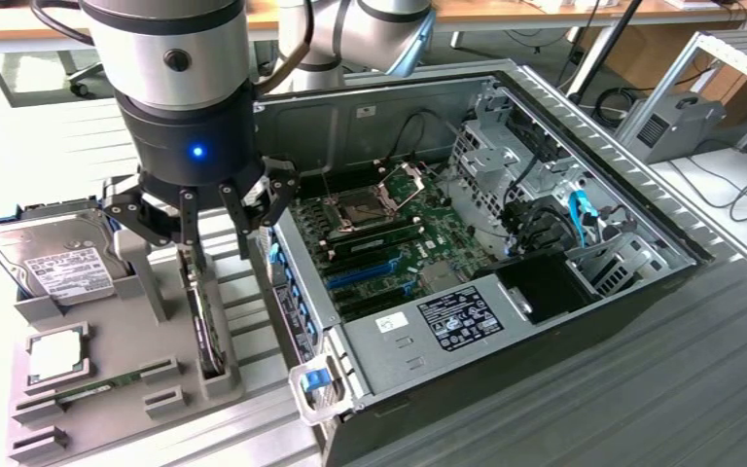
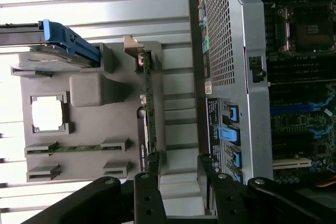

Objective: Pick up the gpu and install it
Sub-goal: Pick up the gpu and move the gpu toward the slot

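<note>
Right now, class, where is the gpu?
In the exterior view, the gpu stands on edge in the grey holder, between the hard drive and the computer case, directly below the gripper.

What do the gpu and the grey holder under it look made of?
The gpu: green circuit-board laminate seen edge-on, with a pale bracket at one end, likely metal. The grey holder: matte, uniform grey, blocky shapes; probably plastic, possibly printed.
</note>
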Tool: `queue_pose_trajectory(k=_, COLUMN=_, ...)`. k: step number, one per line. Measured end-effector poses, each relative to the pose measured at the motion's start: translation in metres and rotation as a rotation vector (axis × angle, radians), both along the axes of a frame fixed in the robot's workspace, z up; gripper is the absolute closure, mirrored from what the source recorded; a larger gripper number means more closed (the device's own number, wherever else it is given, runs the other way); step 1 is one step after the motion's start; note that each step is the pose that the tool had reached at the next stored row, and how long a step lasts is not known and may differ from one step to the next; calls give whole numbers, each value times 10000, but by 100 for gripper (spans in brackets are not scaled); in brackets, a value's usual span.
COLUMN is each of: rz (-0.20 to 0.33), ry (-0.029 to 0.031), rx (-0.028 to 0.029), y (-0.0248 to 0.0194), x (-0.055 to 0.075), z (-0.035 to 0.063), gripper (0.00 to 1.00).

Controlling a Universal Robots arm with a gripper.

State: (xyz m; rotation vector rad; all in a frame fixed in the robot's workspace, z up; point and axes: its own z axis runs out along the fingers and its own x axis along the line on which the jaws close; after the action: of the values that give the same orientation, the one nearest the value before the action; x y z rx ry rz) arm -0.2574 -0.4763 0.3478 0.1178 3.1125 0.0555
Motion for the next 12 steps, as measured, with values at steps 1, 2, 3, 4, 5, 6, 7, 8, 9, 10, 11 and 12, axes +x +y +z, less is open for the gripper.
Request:
queue_pose_trajectory(k=1, rz=0, ry=0, rx=0, y=0, x=0, z=-4, gripper=58)
queue_pose_trajectory(k=2, rz=0, ry=0, rx=0, y=0, x=0, z=-7, gripper=58)
queue_pose_trajectory(k=3, rz=0, ry=0, rx=0, y=0, x=0, z=-9, gripper=58)
queue_pose_trajectory(k=4, rz=0, ry=0, rx=0, y=0, x=0, z=-11, gripper=58)
queue_pose_trajectory(k=5, rz=0, ry=0, rx=0, y=0, x=0, z=-13, gripper=58)
queue_pose_trajectory(k=6, rz=0, ry=0, rx=0, y=0, x=0, z=-16, gripper=58)
queue_pose_trajectory(k=7, rz=0, ry=-1, rx=0, y=0, x=0, z=-18, gripper=58)
queue_pose_trajectory(k=8, rz=0, ry=0, rx=0, y=0, x=0, z=-21, gripper=58)
queue_pose_trajectory(k=9, rz=0, ry=-1, rx=1, y=0, x=0, z=-24, gripper=58)
queue_pose_trajectory(k=10, rz=-1, ry=0, rx=1, y=0, x=0, z=-26, gripper=58)
queue_pose_trajectory(k=11, rz=0, ry=0, rx=0, y=0, x=0, z=-28, gripper=58)
queue_pose_trajectory(k=12, rz=0, ry=0, rx=0, y=0, x=0, z=-31, gripper=58)
